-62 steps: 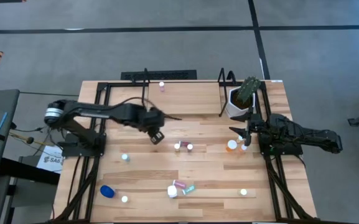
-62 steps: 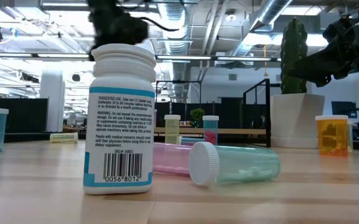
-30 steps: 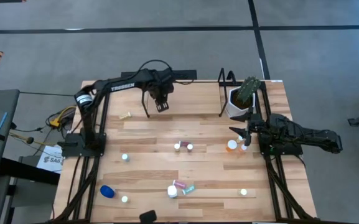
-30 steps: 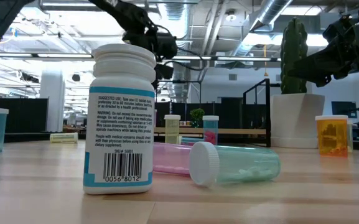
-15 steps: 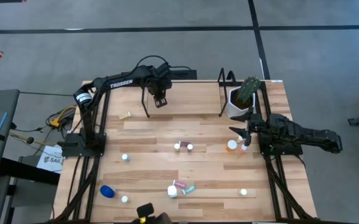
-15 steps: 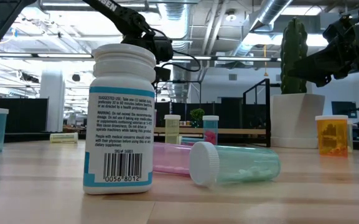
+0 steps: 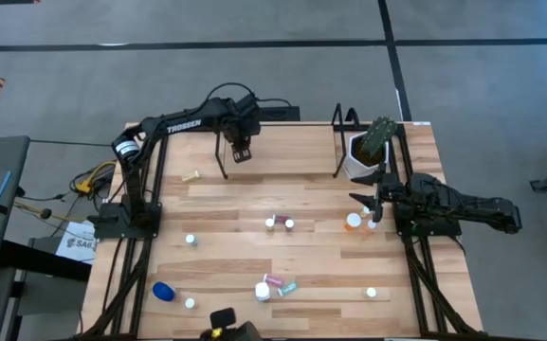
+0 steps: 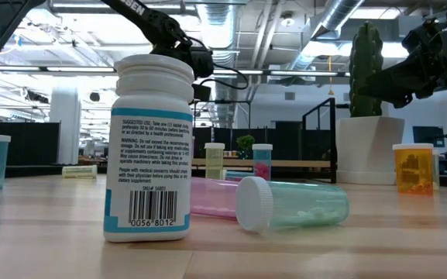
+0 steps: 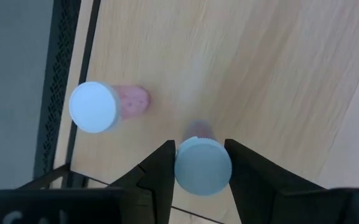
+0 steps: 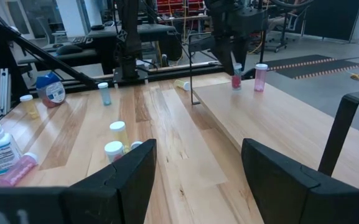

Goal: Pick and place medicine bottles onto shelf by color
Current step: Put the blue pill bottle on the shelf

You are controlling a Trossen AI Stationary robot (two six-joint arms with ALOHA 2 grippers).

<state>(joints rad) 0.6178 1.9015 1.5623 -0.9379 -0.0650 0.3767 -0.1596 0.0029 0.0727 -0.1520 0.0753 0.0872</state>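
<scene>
My left gripper hangs over the left part of the shelf at the table's far edge, shut on a pink medicine bottle with a white cap. A second pink bottle stands upright on the shelf board close beside it; the right wrist view shows both, the held one and the standing one. My right gripper waits open at the table's right edge, with nothing between its fingers. Other medicine bottles are scattered over the tabletop. My left gripper pinches the pink bottle's white cap between its two fingers, one on each side. The fingers come from above, pointing steeply down. The bottle hangs upright below them; whether its base rests on the shelf board, I cannot tell.
A white pot with a cactus stands at the shelf's right end. On the tabletop are an orange bottle, two white-capped ones, a blue one, a big white one and lying pink and teal ones. A dark object shows at the near edge.
My left gripper, still shut on the pink bottle, has moved toward the table's far edge over the shelf and then stopped. About two seconds ago it was over the table's middle; it has swung out to the far edge. My right arm has kept still.
</scene>
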